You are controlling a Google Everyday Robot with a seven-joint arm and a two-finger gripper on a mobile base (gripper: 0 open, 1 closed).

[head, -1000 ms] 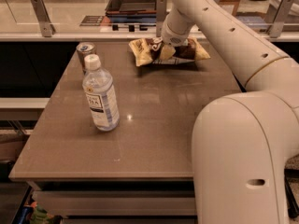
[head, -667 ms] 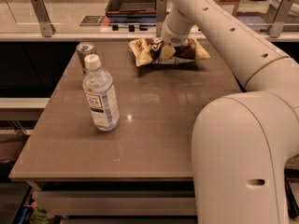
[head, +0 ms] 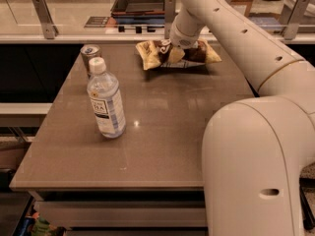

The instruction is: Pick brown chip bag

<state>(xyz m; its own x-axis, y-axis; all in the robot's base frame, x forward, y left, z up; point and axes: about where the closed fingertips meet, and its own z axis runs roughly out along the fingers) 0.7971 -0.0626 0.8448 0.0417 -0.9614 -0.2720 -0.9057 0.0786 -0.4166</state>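
The brown chip bag (head: pixel 199 53) lies at the far edge of the table, dark brown in the middle with pale yellow crimped ends. My gripper (head: pixel 174 54) comes down from the arm onto the bag's middle and is shut on it. The bag looks pinched there, and a thin shadow runs under it. The gripper's wrist hides part of the bag's middle.
A clear water bottle (head: pixel 106 102) stands on the left half of the brown table (head: pixel 162 146). A soda can (head: pixel 90 55) stands behind it near the far left edge. My arm's large white body (head: pixel 256 166) covers the right front. A counter with a rail runs behind the table.
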